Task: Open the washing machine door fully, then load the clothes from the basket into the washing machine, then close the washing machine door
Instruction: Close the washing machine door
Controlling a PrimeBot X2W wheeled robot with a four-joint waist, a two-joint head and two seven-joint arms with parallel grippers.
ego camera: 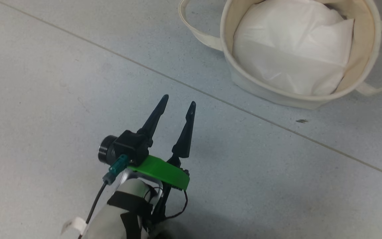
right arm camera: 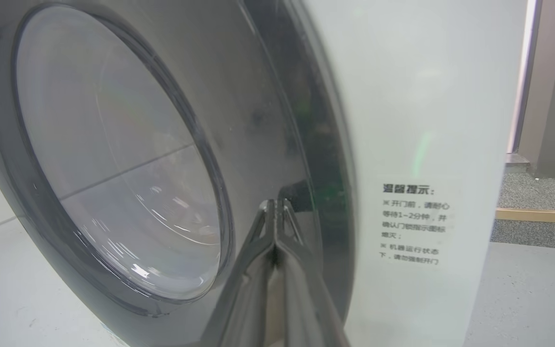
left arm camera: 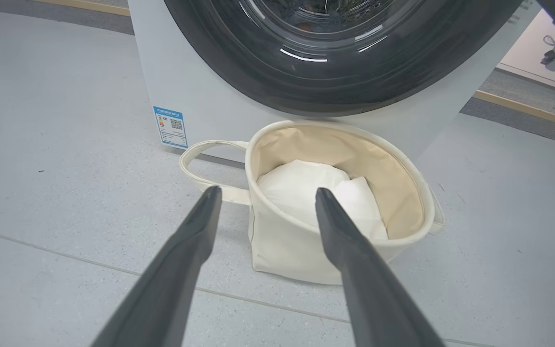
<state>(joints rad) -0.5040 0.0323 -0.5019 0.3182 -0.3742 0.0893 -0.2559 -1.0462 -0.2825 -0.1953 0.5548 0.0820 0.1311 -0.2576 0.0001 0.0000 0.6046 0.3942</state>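
My left gripper [ego camera: 179,100] is open and empty above the grey floor, a short way from the basket [ego camera: 226,39]. In the left wrist view its fingertips [left arm camera: 212,193] frame the off-white basket [left arm camera: 287,255], which holds a plain white sheet [left arm camera: 301,185]. The clothes are out of view. Behind the basket stands the white washing machine [left arm camera: 200,91], its black-rimmed door [left arm camera: 335,86] lying against the front. My right gripper [right arm camera: 276,202] is shut with nothing in it, tips touching the door's glossy rim [right arm camera: 268,96] near its outer edge, beside the machine's white front [right arm camera: 412,96].
A blue label [left arm camera: 170,126] marks the machine's lower left. A basket handle loop [left arm camera: 205,164] sticks out toward the left. Grey tiled floor [ego camera: 61,83] spreads around the basket. A printed notice [right arm camera: 415,224] sits on the machine's front; a wooden floor edge [right arm camera: 537,215] lies beyond.
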